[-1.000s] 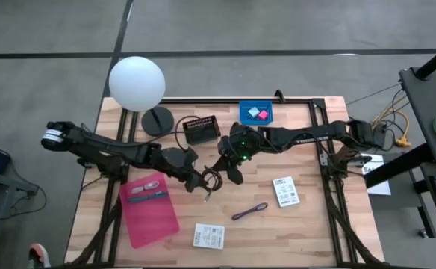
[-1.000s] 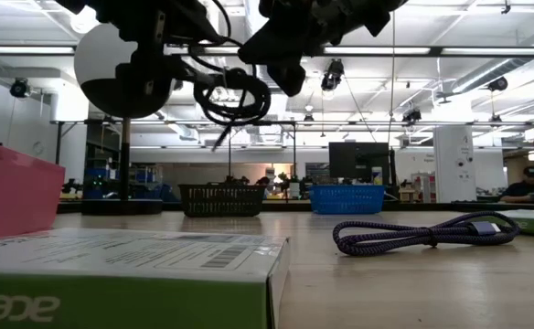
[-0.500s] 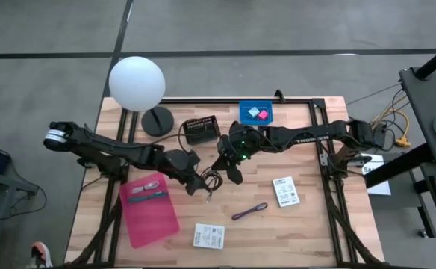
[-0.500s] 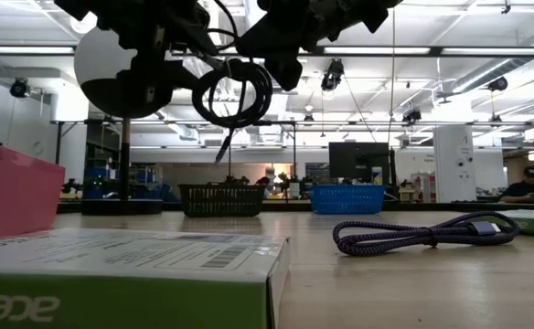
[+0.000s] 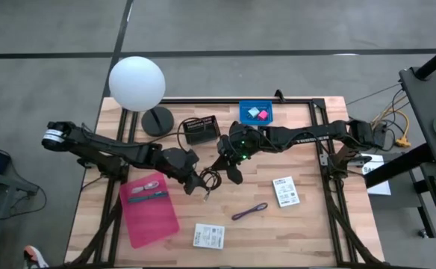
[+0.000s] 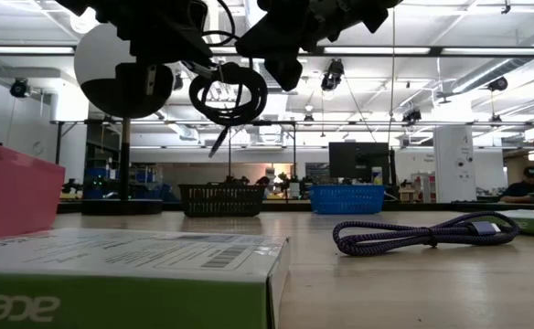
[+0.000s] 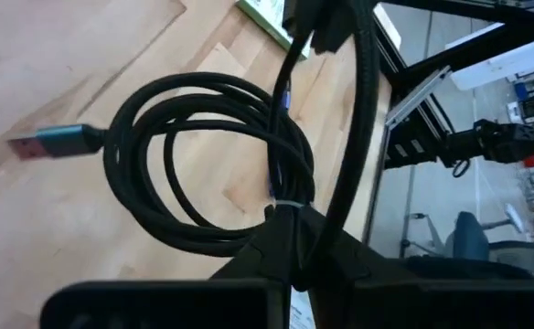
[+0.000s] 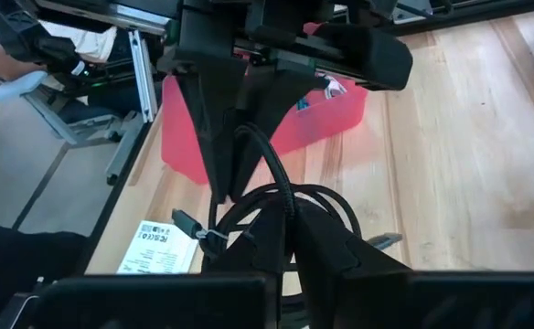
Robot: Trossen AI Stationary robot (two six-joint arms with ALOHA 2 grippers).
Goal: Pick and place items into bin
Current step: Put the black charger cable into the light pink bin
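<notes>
1. Two grippers meet above the middle of the table (image 5: pixel 307 224) with one black coiled cable (image 5: pixel 212 179) between them, lifted clear of the wood.
2. Left gripper (image 5: pixel 197 184): fingers closed on the black coiled cable at its white tie, as its own wrist view shows – the coil (image 7: pixel 203 164) hangs just ahead of the fingertips, and the blue-ended plug (image 7: pixel 55 143) sticks out to one side.
3. Right gripper (image 5: pixel 229 173): fingers also pinched on the same coil, touching it from the opposite side; in the right wrist view the left gripper (image 8: pixel 235 174) points down into the loop directly beyond these fingers.
4. Low view: the coil (image 6: pixel 228 94) hangs in the air under both grippers, one loose end trailing below it.
5. Purple coiled cable (image 5: pixel 249 211): flat on the wood, near the right gripper and on the table's near side of it.
6. White printed packets: one (image 5: pixel 285 191) lies just beyond the purple cable, away from the left gripper; the other (image 5: pixel 208 236) lies at the near edge, well apart from both grippers.
7. Pink bin (image 5: pixel 149 209): beside the left arm, near the left gripper – a teal bundled cable lies inside it.
8. Blue tray (image 5: pixel 256 113): behind the right gripper at the far edge, holding a pink cube (image 5: pixel 262 115) and a pale teal cube (image 5: pixel 253 112).
9. Black basket (image 5: pixel 201 130): just behind the two grippers, near the white globe lamp (image 5: pixel 136 84).
</notes>
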